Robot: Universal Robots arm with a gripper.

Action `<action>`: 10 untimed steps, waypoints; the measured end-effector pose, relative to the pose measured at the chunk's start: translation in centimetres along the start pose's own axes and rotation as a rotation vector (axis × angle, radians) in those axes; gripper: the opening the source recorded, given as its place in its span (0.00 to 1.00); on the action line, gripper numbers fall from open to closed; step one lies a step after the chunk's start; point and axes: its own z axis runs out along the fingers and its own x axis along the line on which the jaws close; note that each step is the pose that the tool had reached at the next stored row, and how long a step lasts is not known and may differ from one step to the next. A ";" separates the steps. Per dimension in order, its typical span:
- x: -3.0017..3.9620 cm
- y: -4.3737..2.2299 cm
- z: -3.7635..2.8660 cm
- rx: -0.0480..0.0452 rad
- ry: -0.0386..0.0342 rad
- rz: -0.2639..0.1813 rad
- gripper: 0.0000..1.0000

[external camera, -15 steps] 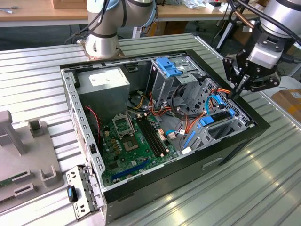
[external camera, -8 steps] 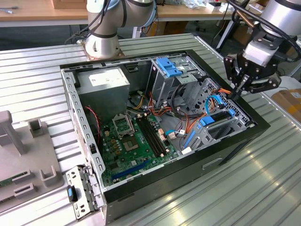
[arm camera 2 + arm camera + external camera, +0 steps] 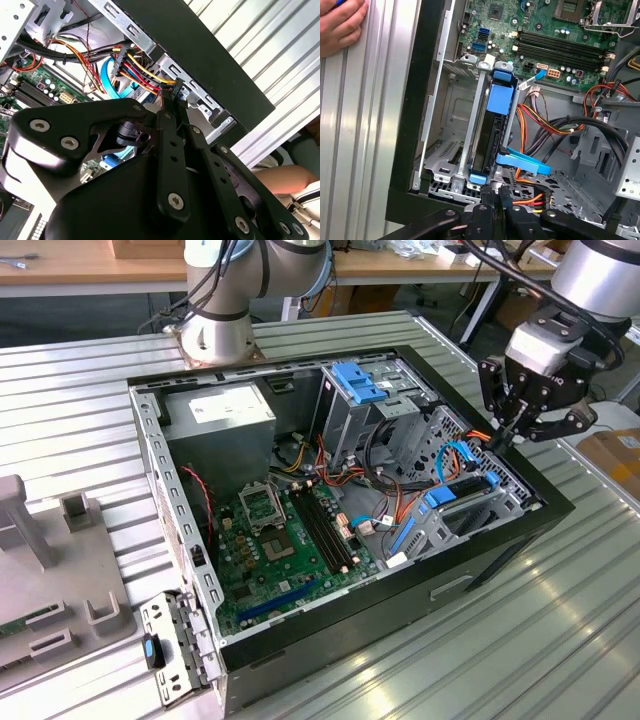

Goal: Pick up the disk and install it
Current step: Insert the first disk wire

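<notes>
a: where's the disk?

b: inside the computer case (image 3: pixel 400 592). in the first wrist view the disk (image 3: pixel 489 131) stands on edge in a metal bay (image 3: pixel 445 160) close to the case wall. a blue frame runs round it, and a blue cable (image 3: pixel 522 163) lies just beside one end.

a: and the jaws?

b: together, going by both wrist views. in the second wrist view their tips meet at a black plug (image 3: pixel 176 88) on a bundle of yellow, red and black wires (image 3: pixel 142 70). in the first wrist view the tips sit near the end of the disk. i cannot tell whether they pinch the plug or only touch it.

a: how does it look from outside?

b: in the exterior view the arm (image 3: pixel 590 280) comes in from the exterior view's right. the jaws hang at the case's rim on that side, over the bay.

a: what else is in the case?

b: a green circuit board (image 3: pixel 280 540) lies flat on its floor. a grey power box (image 3: pixel 225 415) sits in the far corner, and next to it stands a tall drive cage (image 3: pixel 355 390) with a blue bracket on top.

a: anyone near?

b: a person's hand (image 3: pixel 340 25) rests on the ribbed metal counter (image 3: pixel 365 150) beside the case, well apart from the jaws.
</notes>
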 end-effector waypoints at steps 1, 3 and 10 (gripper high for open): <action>0.01 0.11 -0.01 0.0018 -0.0008 0.000 0.16; 0.06 0.21 -0.01 0.0088 0.0005 0.000 0.16; 0.11 0.23 0.06 0.0340 -0.0157 0.012 0.16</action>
